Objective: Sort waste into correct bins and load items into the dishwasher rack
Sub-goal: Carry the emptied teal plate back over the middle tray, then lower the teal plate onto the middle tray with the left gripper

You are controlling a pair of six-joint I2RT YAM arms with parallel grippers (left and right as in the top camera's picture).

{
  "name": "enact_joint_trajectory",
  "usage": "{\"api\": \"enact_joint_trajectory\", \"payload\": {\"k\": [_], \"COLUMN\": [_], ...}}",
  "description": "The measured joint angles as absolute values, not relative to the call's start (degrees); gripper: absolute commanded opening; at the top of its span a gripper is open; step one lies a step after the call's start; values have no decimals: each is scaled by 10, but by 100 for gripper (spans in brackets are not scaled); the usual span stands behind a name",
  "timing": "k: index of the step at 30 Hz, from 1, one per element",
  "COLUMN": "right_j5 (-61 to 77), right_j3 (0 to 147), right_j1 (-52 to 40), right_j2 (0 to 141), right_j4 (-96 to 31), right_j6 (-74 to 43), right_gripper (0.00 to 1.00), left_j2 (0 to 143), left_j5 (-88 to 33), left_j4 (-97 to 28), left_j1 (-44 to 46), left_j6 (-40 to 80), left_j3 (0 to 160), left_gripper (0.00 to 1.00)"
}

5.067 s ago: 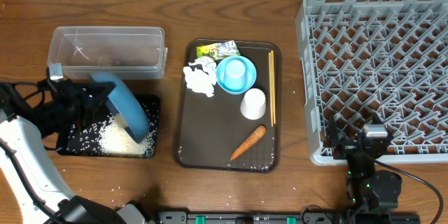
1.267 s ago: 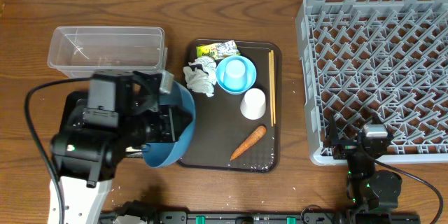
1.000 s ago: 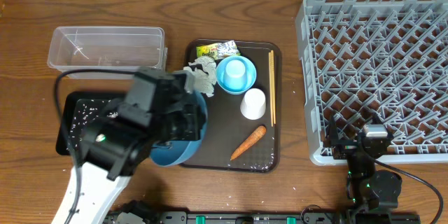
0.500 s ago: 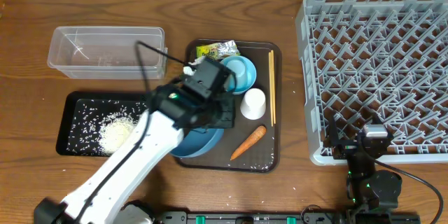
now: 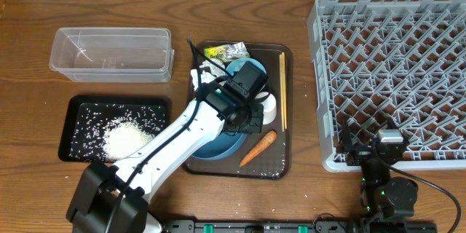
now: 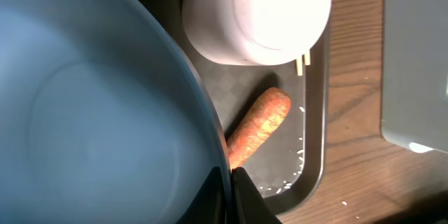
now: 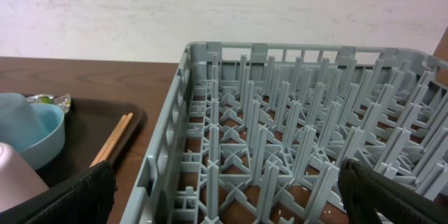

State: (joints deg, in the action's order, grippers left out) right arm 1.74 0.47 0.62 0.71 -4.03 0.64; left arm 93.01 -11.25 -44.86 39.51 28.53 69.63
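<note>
The left end effector (image 6: 225,179) pinches the rim of the dark blue bowl (image 6: 91,112), and the dishwasher rack (image 5: 393,65) lies well to its right, nearer the right arm (image 5: 386,178).

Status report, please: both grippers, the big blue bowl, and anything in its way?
Left gripper shut on large dark blue bowl rim, over brown tray. Right gripper open, empty, by dishwasher rack. White cup and carrot close beside bowl, toward rack.
</note>
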Motion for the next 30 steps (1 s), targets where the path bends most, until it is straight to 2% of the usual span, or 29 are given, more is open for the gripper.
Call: {"api": "enact_joint_trajectory", "payload": {"k": [5, 9, 24, 26, 28, 30], "right_j5": [17, 17, 17, 17, 17, 17], "right_j3": [5, 5, 5, 5, 5, 5], "right_j1": [6, 6, 6, 6, 6, 6], "right_j2": [7, 7, 7, 7, 7, 7], "right_j4": [-40, -40, -40, -40, -40, -40], "right_j6": [6, 6, 6, 6, 6, 6], "right_gripper": [99, 99, 99, 99, 99, 99], "left_j2": [939, 939, 939, 939, 939, 939], "left_j5": [-94, -75, -93, -99, -103, -106], "left_j4": [-447, -443, -433, -437, -443, -449], "left_j1": [395, 395, 395, 397, 402, 409], "left_j6": [285, 285, 287, 286, 281, 280], "left_j3": [696, 696, 696, 696, 696, 696], "left_gripper": [8, 26, 30, 36, 47, 54]}}
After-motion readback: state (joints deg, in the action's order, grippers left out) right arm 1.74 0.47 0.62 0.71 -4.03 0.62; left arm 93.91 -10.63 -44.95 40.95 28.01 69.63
